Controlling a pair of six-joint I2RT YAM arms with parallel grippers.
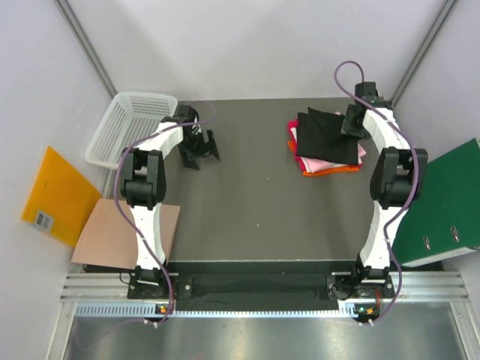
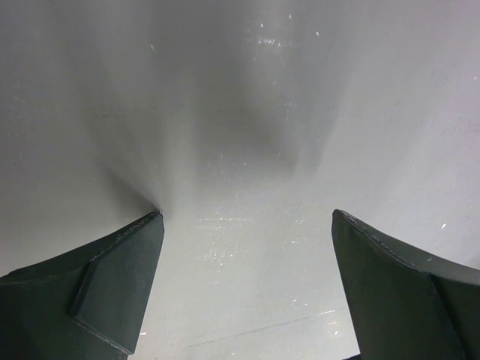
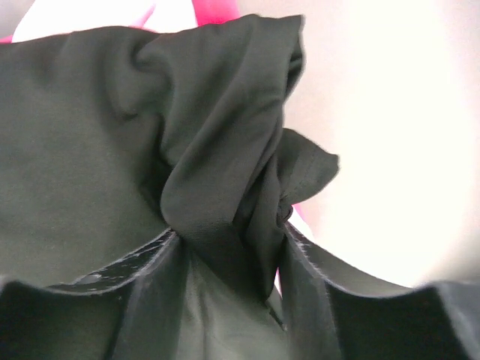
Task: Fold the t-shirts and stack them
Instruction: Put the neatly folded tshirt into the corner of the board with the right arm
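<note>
- At the table's far right, the black tee hides most of the stack; the tees below show only as pink, orange and red edges.
- Glare washes out the right wrist view beyond the cloth, and it cannot be told whether the fingers clamp or merely flank the fold.
- Right arm stretches along the table's edge, its right gripper at the tee's right side, a bunched fold between the fingers.
- Left arm bends toward the basket; the left gripper is spread wide, holding nothing.
- Folded roughly square, the tee lies askew on top.
</note>
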